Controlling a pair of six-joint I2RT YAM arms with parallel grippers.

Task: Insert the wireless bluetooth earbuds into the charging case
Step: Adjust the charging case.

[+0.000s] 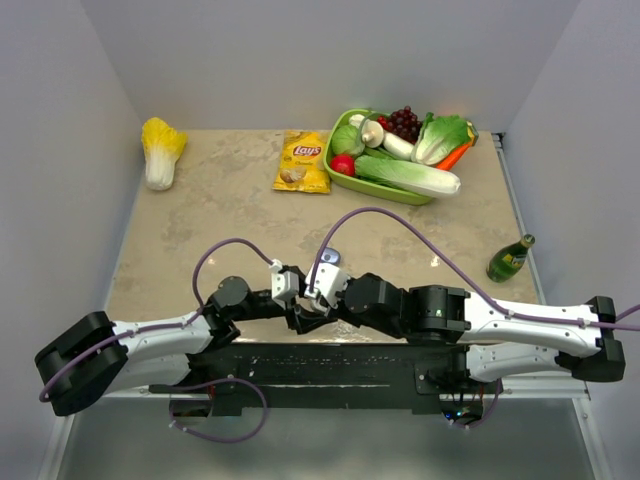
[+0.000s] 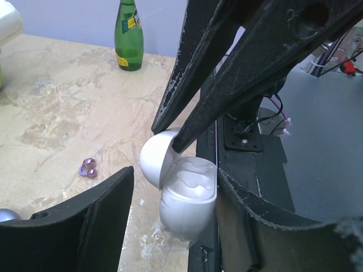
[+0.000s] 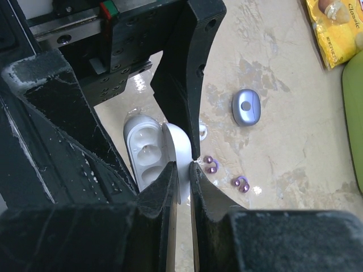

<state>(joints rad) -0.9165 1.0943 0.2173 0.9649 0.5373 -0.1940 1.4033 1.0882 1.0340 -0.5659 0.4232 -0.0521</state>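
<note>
The white charging case stands open just off the table's near edge, its two sockets showing. My right gripper is shut on the case's raised lid, pinching it from above. My left gripper is open around the case body. Its right finger touches the body and its left finger stands a little apart. Two purple earbuds lie on the table just beyond the case. One also shows in the left wrist view.
A blue-grey oval case lies on the table past the earbuds, and a small white piece sits near the lid. A green bottle stands at right. A chips bag, a green basket of vegetables and a cabbage are at the back.
</note>
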